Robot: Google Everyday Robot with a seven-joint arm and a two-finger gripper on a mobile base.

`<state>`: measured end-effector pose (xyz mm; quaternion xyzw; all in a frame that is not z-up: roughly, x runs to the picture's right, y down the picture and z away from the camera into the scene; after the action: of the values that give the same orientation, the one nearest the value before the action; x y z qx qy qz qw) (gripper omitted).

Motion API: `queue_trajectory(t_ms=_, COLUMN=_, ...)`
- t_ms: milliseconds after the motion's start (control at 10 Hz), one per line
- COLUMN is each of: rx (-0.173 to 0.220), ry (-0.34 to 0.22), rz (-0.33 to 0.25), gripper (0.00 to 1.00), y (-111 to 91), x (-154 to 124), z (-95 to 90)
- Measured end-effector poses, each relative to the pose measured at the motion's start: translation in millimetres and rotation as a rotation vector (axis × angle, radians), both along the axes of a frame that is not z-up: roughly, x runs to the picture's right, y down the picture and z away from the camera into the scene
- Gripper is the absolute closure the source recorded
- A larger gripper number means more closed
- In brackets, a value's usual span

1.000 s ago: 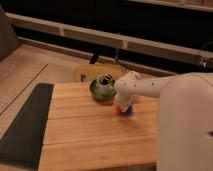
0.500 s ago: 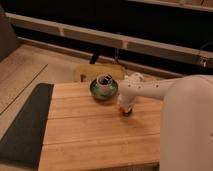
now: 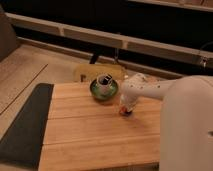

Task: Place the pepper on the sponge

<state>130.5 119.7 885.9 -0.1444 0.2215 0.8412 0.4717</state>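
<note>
Table (image 3: 90, 137): mat (image 3: 25, 125) along left edge | bowl (image 3: 104, 91) rear centre, small container (image 3: 105, 81) in it | chair (image 3: 89, 73) behind bowl | gripper (image 3: 125, 109) low, right-front of bowl | pepper (image 3: 125, 112) beneath gripper, mostly hidden.

Indoor workspace (wooden table (image 3: 90, 135); black mat (image 3: 22, 125))

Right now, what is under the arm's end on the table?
The gripper is down at the table, mostly hidden by the white arm. An orange-red bit of the pepper shows beneath it. The sponge is covered; whether the pepper rests on it cannot be seen.
</note>
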Motion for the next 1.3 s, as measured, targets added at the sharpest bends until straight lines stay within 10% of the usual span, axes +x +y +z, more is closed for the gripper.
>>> queue_trajectory(t_ms=200, rx=0.010, ry=0.008, rz=0.001, gripper=0.93, y=0.0, x=1.6, z=2.6)
queue_trajectory(t_ms=900, rx=0.031, ry=0.016, rz=-0.017, gripper=0.23, y=5.5, x=-0.7, z=8.7)
queue_trajectory(t_ms=1300, rx=0.034, ry=0.012, rz=-0.033, gripper=0.20, y=6.1, x=-9.0, z=7.7)
